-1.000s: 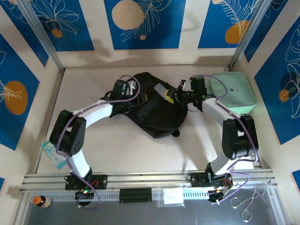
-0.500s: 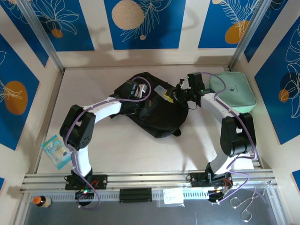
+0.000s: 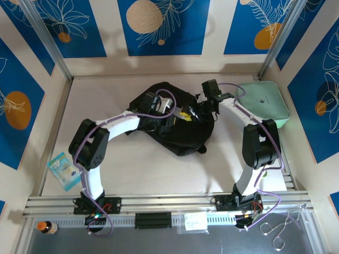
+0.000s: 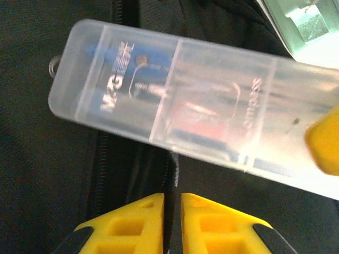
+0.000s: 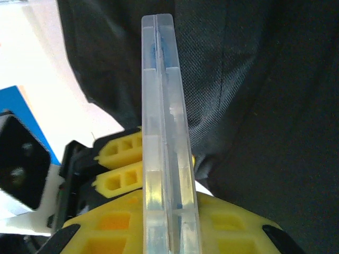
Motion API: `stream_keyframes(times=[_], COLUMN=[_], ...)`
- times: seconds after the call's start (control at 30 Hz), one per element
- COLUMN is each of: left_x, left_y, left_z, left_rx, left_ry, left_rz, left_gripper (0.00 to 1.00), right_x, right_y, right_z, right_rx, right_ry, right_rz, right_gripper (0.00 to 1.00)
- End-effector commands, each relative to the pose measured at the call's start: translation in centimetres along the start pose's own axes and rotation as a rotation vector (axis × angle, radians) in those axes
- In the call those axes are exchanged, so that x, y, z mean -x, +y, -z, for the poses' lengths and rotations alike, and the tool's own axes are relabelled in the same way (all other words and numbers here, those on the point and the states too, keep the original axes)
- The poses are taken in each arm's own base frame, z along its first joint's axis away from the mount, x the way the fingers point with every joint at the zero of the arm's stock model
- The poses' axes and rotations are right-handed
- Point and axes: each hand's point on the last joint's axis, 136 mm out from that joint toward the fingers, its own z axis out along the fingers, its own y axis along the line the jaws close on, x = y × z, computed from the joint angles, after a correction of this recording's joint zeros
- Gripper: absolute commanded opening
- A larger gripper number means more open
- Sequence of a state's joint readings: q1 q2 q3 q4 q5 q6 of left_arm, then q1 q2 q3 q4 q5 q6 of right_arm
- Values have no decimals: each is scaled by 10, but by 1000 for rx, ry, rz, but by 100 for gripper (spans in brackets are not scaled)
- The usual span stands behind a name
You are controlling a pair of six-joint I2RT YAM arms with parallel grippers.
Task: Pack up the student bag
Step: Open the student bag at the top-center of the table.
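The student bag (image 3: 180,135), black and soft, lies in the middle of the table. My left gripper (image 3: 170,118) (image 4: 172,198) is over its top, yellow fingers shut on a thin black fabric edge beside a zipper. My right gripper (image 3: 193,111) (image 5: 168,200) is shut on a clear plastic case (image 4: 185,116) (image 5: 164,121) with a compass set inside. It holds the case edgewise just above the bag's fabric, directly in front of the left fingers. In the right wrist view the left gripper's fingers (image 5: 119,164) show beside the case.
A mint-green zip pouch (image 3: 263,103) lies at the back right, close to the right arm. A small blue-white packet (image 3: 63,170) sits near the left front edge. A small bottle (image 3: 46,227) and a clear plastic bag (image 3: 195,221) lie in front of the rail.
The left gripper reached right onto the bag and closed on its fabric edge. The right arm lowered the clear case a little over the bag.
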State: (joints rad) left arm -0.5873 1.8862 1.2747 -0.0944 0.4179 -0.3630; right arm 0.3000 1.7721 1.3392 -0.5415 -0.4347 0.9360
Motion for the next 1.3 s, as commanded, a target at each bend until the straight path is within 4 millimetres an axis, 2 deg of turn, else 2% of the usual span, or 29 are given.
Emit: stream_keyframes(times=[0.0,0.1,0.17,0.4,0.53,0.67,0.8,0.97,1.1,1.27], left_x=[1,3,6,18,21,22,13,6,7,8], left_y=[-21,-14,-6,29,37,41,52,80,78,83], left_z=[5,7,10,16,20,20,15,24,9,-8], left_rx=[-68,-19,31,236,289,320,377,570,561,644], left_ry=[13,6,-10,-43,-53,-36,28,82,102,150], left_rz=[-58,-57,-45,18,27,27,57,126,161,140], left_gripper=[18,22,28,30,31,37,44,54,56,56], right_x=[-21,-30,-35,-36,-32,-26,-21,-22,-23,-25], right_y=[-21,-31,-40,-77,-92,-97,-98,-106,-111,-116], right_z=[14,16,14,-1,-11,-16,-19,-20,-20,-21], right_rx=[-103,-118,-126,-152,-180,-192,-185,-203,-210,-219], right_ry=[34,39,42,19,20,9,-2,-9,-10,-7], right_rz=[-61,-83,-100,-152,-178,-176,-149,-154,-158,-162], right_gripper=[4,4,4,4,3,3,2,3,2,2])
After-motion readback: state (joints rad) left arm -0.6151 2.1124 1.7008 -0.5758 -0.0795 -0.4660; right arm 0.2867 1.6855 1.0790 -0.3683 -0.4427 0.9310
